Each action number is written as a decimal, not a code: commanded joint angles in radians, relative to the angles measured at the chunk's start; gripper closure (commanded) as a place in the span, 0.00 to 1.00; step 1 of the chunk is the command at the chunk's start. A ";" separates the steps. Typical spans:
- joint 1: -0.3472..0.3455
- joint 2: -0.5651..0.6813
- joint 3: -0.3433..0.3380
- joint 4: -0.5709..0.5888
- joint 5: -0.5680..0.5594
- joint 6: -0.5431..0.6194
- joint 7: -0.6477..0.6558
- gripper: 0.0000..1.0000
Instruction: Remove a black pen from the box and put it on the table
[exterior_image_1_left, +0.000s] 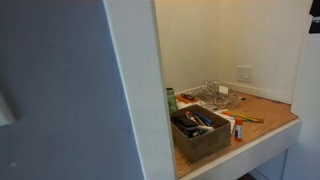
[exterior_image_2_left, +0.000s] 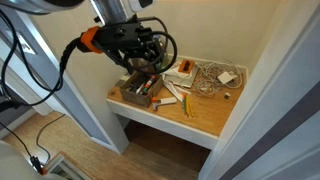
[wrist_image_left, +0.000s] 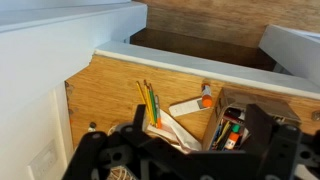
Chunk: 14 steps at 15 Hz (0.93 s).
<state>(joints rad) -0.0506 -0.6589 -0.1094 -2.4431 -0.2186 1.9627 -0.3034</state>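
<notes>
In an exterior view the box (exterior_image_1_left: 200, 135) sits at the front of the table (exterior_image_1_left: 270, 118), with dark pens (exterior_image_1_left: 196, 120) lying inside and a tangle of white cords behind it. Only in an exterior view from above does the gripper (exterior_image_2_left: 150, 62) show, hanging well above the box. The wrist view shows the jaws spread and empty, and loose pencils (wrist_image_left: 150, 100) on the wood beside the box; no lettering is legible

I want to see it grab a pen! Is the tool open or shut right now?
Tool: open, holding nothing.
</notes>
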 joint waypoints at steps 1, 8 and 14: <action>0.007 0.000 -0.005 0.002 -0.003 -0.003 0.003 0.00; 0.007 0.000 -0.005 0.002 -0.003 -0.003 0.003 0.00; 0.088 0.033 0.103 -0.070 0.009 -0.005 0.063 0.00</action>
<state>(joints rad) 0.0014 -0.6477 -0.0539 -2.4803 -0.2167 1.9596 -0.2851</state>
